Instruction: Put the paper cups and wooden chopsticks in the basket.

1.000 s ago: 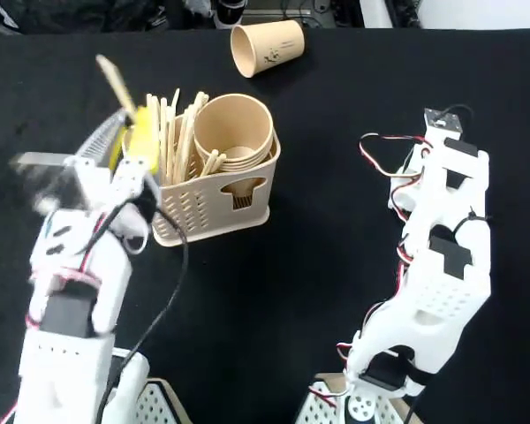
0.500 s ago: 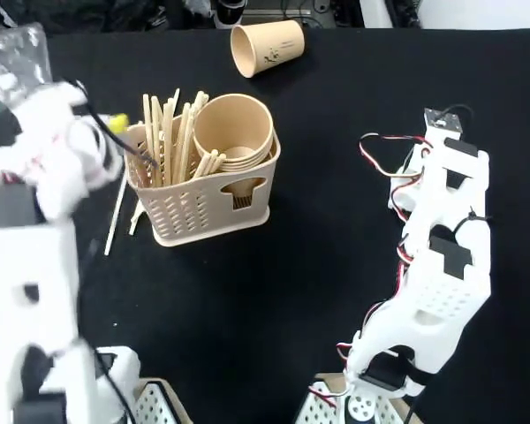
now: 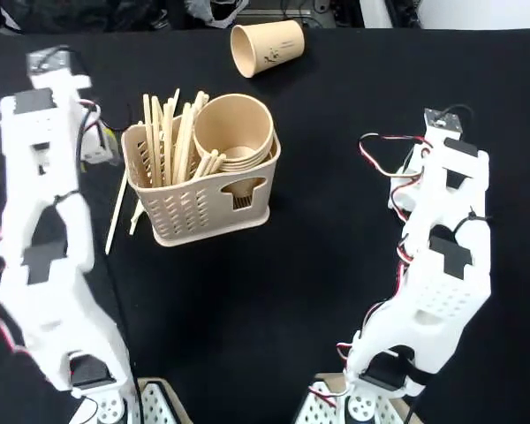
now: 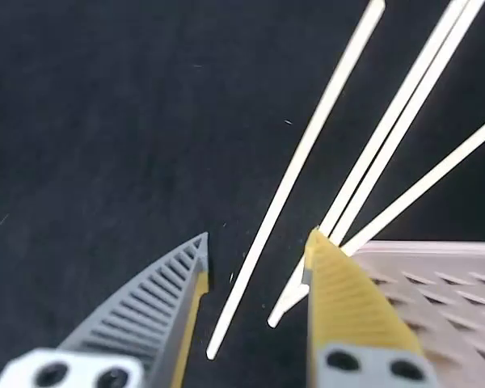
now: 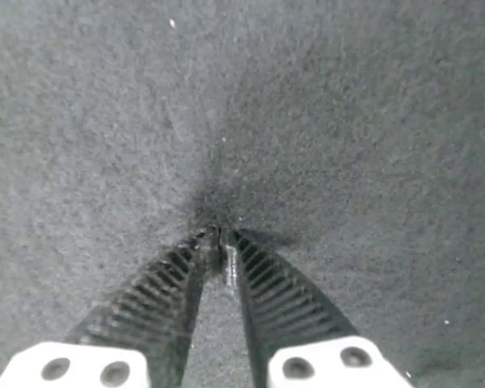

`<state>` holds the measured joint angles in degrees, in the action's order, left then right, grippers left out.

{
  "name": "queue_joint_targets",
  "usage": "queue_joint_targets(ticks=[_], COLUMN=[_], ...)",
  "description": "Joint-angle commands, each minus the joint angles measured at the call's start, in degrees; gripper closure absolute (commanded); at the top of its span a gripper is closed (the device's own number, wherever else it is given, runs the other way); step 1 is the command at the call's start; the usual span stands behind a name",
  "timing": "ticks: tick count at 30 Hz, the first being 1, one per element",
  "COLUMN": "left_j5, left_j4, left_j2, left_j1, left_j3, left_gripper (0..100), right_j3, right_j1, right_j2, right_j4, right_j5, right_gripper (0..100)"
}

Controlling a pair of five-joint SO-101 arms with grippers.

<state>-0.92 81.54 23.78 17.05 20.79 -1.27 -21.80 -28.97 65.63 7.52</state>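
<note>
Hovers with left jaws wide over loose chopsticks (image 4: 289,186) by basket (image 4: 436,271) — right jaws pinched together, empty; could scatter chopsticks or snag basket on closing.

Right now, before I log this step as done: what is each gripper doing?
Left gripper: open, holding nothing, over loose chopsticks beside the basket.
Right gripper: shut, empty.
</note>
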Motion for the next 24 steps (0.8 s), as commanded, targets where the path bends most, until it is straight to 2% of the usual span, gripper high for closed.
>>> queue_joint_targets(ticks=[1,7,16,24], left_j5=[2.37,2.2,2.55,2.64], left_j4=[1.32,7.47,2.73,2.99], left_j2=[5.54,9.05,10.81,15.12], left_j1=[-2.95,-7.16,-8.48,-14.46], left_j3=[6.64,13.14,12.88,13.14], left_gripper=[80,80,80,80], right_j3=[-0.13,-0.04,-0.13,-0.13], right_j1=[0.0,0.0,0.0,-0.09], right_j2=[1.27,1.27,1.27,1.27], right_j4=[-0.26,-0.26,-0.26,-0.26], right_j5=[0.44,0.44,0.44,0.44], right_gripper=[98.6,98.6,98.6,98.6])
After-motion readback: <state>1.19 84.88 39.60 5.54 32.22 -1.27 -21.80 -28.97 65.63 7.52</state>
